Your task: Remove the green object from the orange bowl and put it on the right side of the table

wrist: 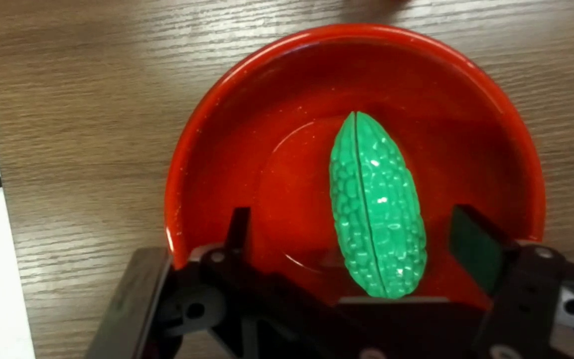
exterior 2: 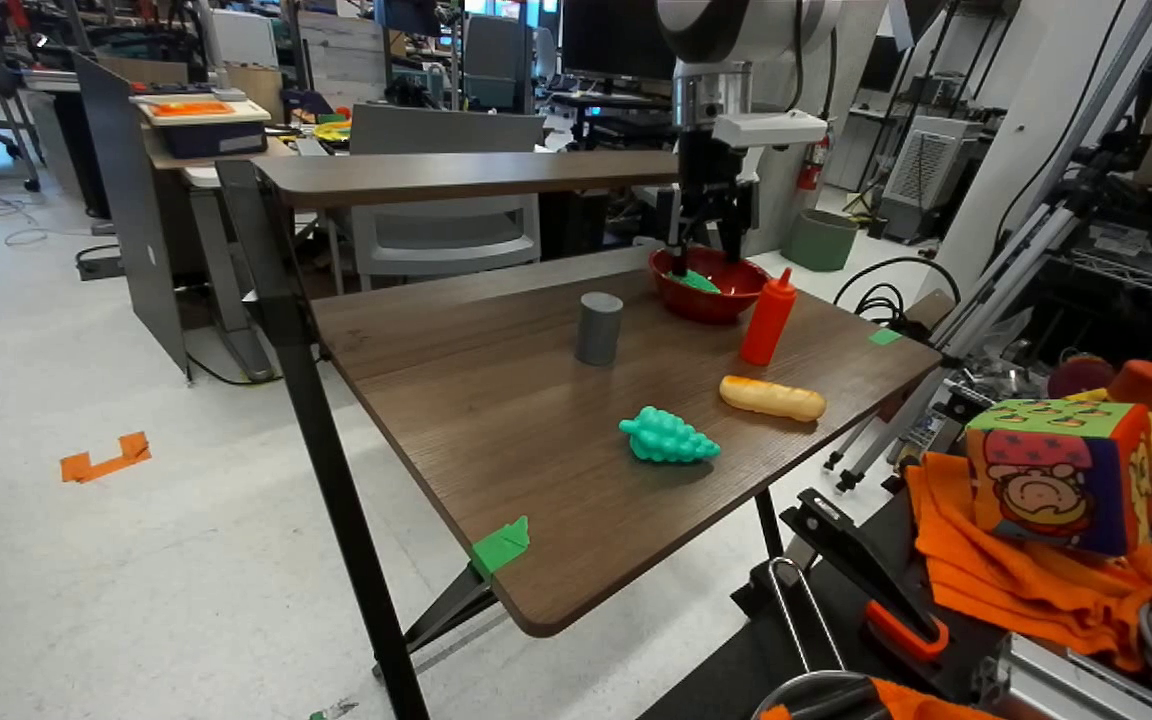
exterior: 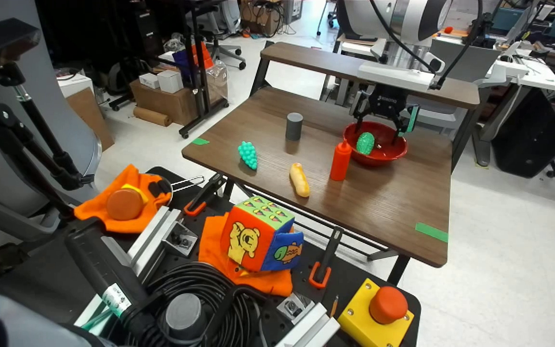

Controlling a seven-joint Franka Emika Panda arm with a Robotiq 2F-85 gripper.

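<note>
Green object (wrist: 379, 209) is lying inside the orange bowl (wrist: 287, 164), a touch to the 3 o'clock side of centre in the wrist view, its tapered ends pointing at approx. 12 and btwn 5 & 6. Gripper (wrist: 354, 229) is straddling it, jaws spread wide at its 9 and 3 o'clock, gripping nothing; how low it's reaching is hard to tell. Step in hand is prob. lining up for the pick, w/ lift & transfer pending. Main risk: the gap is looking bigger on the 9 o'clock side, so if the jaws are squeezing from this spot, the 3 o'clock one is likely hitting first & shoving the object sideways instead of pinching it. Skin is looking glossy & the body is narrowing at both ends, so an off-middle or too-shallow pinch could be squirting it toward 12 or 6. Jaws are also looking near the bowl's wall; a sloppy descent or sideways correction could be snagging the rim & dragging the bowl along. Red bottle (exterior: 340, 164) is standing just beside the bowl, at its 8 o'clock in an exterior view, so a dragged bowl or low swing could be toppling it. Later, on the table (exterior: 403, 207), the rounded shape could be rolling, esp. if let go too high or near an edge. "Right side" is depending on whose right counts, so a wrong-side drop is poss.
</note>
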